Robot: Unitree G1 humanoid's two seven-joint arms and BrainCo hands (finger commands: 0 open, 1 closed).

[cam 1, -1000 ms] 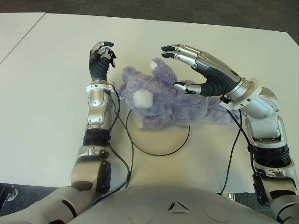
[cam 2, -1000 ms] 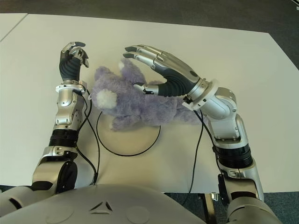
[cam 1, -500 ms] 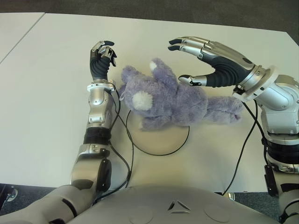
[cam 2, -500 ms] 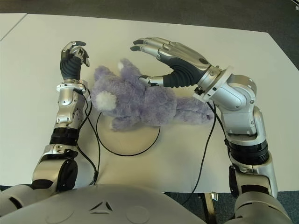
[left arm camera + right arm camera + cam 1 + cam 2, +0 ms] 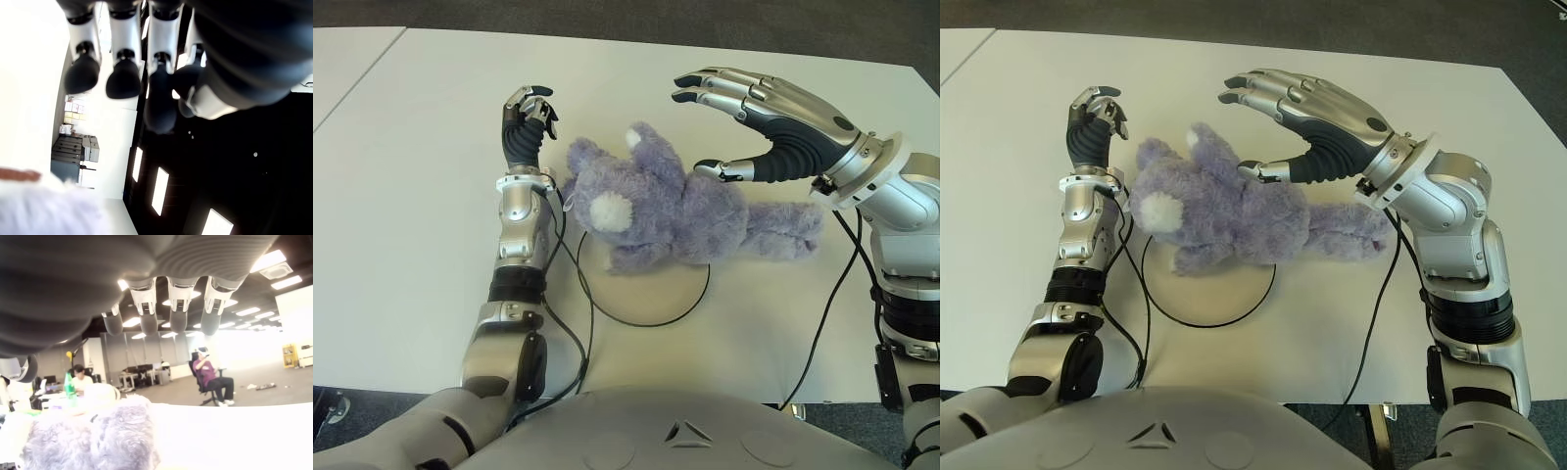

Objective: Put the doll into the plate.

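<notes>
The purple plush bear lay partly over the round plate, its legs trailing off onto the white table; placement looked nearly done. The right hand hovered above it, fingers spread, holding nothing. The left hand stood beside the bear's head, fingers curled, apparently empty.

We find no readable text, label, brand, number or sign in any of the views
</notes>
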